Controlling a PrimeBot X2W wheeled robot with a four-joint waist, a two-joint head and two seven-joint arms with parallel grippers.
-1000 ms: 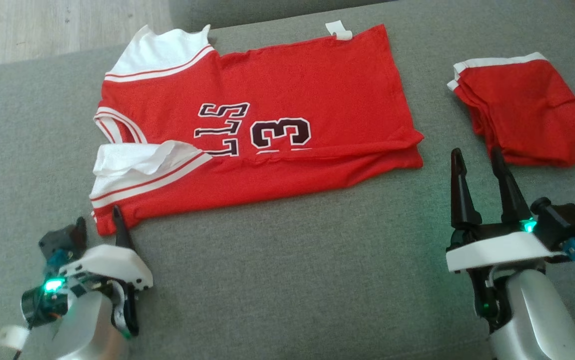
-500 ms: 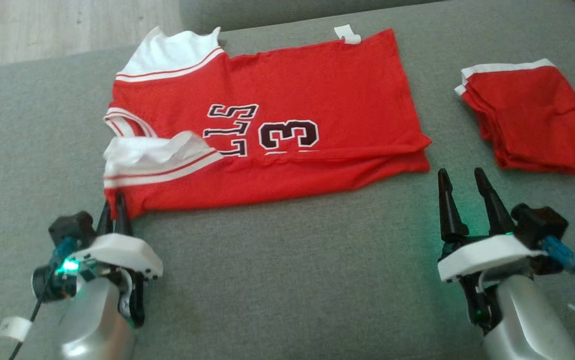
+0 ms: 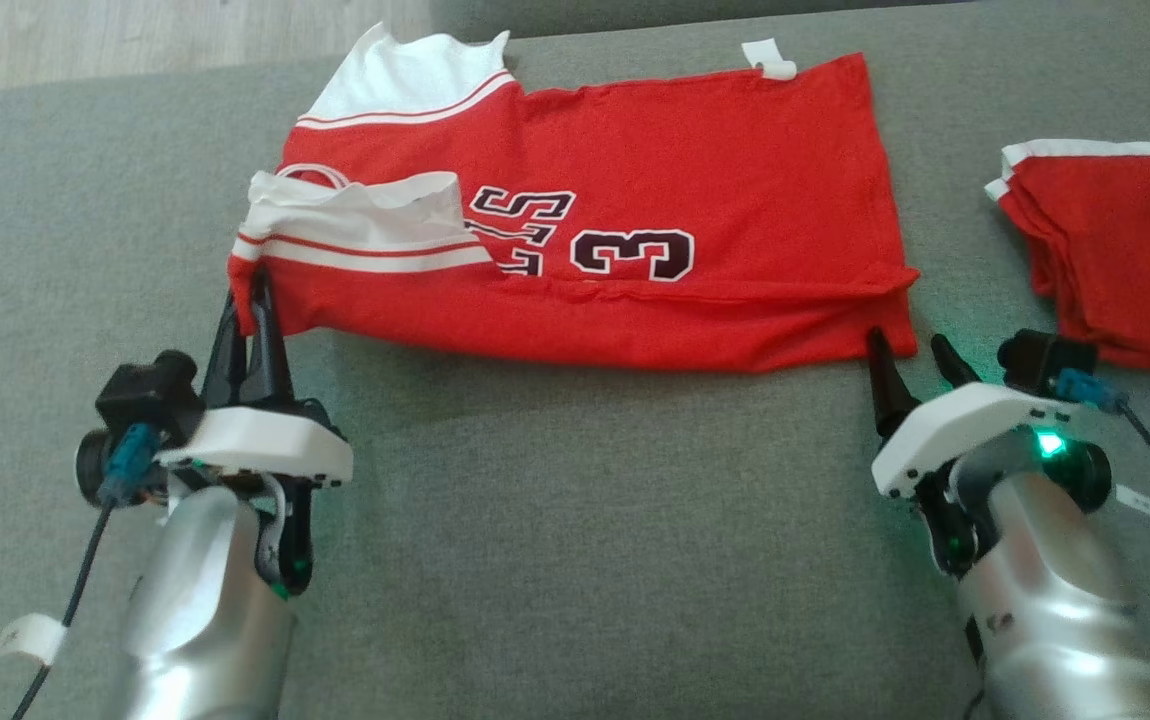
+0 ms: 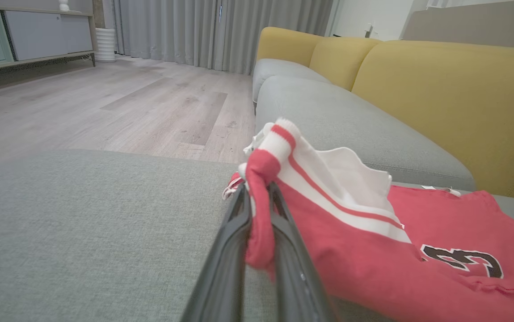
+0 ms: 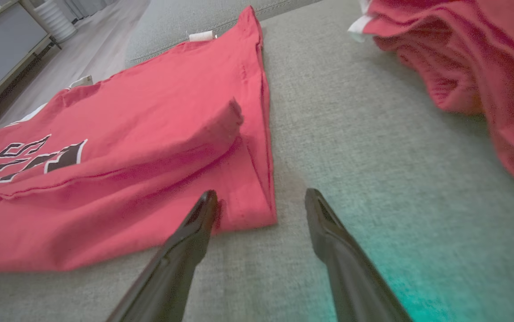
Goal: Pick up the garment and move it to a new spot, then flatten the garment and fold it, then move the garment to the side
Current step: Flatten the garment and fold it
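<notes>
Both forearms rose from the near edge of the grey sofa seat (image 3: pixel 575 520). The left arm (image 3: pixel 205 610) reached forward. Its left pincer (image 3: pixel 249 298) was clamped together on the near left corner of the jersey (image 3: pixel 695 170), beside the white-banded armhole (image 3: pixel 365 220). In the left wrist view, a bunch of red cloth was squeezed between the fingers and raised off the seat. The right arm (image 3: pixel 1045 610) leaned forward and to the left. Its right pincer (image 3: pixel 907 340) stood spread apart, low over the seat, at the near right corner of the hem without gripping it.

The jersey lay across the middle of the seat, armholes to the left and hem to the right. A lengthwise crease ran close to its near edge. A second red garment (image 3: pixel 1125 250) lay folded to the far right, apart from the jersey.

Handling, as judged: the cloth was light, limp knit with no stiffness. It would sag from a single hold and wrinkle readily. It should be held at both corners of one edge, through all layers, with that edge kept taut. A pinch on the top layer alone could pull the layers apart.
</notes>
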